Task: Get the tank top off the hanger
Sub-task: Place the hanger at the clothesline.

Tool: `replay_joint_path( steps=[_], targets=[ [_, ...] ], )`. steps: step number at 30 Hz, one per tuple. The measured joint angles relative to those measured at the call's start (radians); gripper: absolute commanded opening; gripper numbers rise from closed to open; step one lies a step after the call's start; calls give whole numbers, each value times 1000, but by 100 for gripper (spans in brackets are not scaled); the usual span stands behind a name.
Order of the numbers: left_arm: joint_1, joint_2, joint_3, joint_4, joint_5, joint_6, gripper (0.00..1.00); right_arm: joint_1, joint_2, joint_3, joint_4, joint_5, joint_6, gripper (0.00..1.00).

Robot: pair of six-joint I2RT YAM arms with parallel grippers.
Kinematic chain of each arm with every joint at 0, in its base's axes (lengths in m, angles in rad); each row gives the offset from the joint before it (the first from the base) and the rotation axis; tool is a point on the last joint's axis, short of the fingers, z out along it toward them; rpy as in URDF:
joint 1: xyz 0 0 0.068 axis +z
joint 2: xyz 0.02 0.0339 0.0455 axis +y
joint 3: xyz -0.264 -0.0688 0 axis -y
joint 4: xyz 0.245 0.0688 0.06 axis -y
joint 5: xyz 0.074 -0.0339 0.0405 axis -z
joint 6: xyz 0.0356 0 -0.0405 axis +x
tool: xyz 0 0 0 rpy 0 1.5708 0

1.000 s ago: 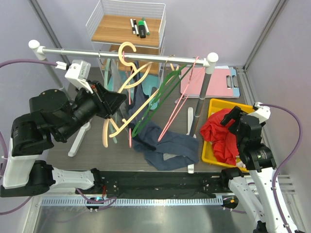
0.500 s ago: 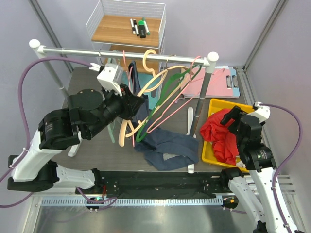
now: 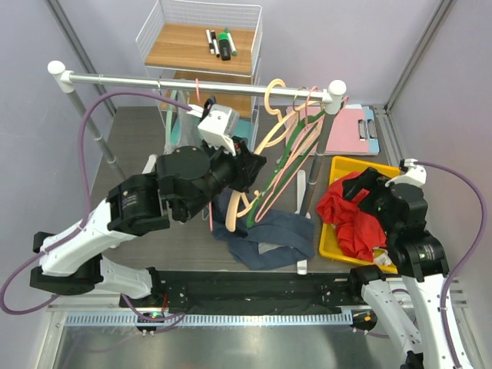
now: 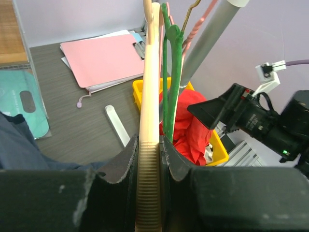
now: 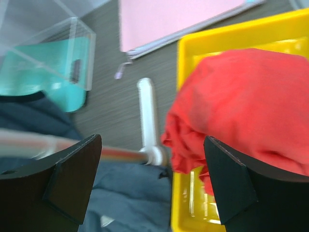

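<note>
A cream hanger hangs by its hook on the metal rail, bunched with a green hanger and a pink hanger near the right post. My left gripper is shut on the cream hanger's ribbed arm. The dark blue tank top lies heaped on the table below the hangers; its upper part is hidden behind my left arm. My right gripper is open and empty above a red garment, with the tank top to the left of its jaws.
A yellow bin holds the red garment at the right. A pink clipboard lies behind it. A wire shelf with markers stands at the back. The rail's right post stands beside the hangers.
My left arm has swung right along the rail with the cream hanger, pushing the green and pink hangers against the right post. The right arm shifted slightly.
</note>
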Motion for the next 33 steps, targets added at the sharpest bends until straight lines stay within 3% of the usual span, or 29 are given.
replay_joint_path(
  steps=[3,9,15,25,33],
  targets=[
    [-21,21,-22,51,-36,0,4,0,-10,72,-28,-93,10,92],
    [-45,6,-115,132,-86,-2,54,0,-38,207,-100,-212,17,92],
    [-45,-58,-217,129,-95,0,71,0,-45,335,-136,-307,16,93],
    [-45,-227,-187,82,56,-35,73,0,-10,357,-136,-620,8,93],
    [-46,-301,-106,-39,-135,-7,73,0,-4,394,-135,-750,2,93]
  ],
)
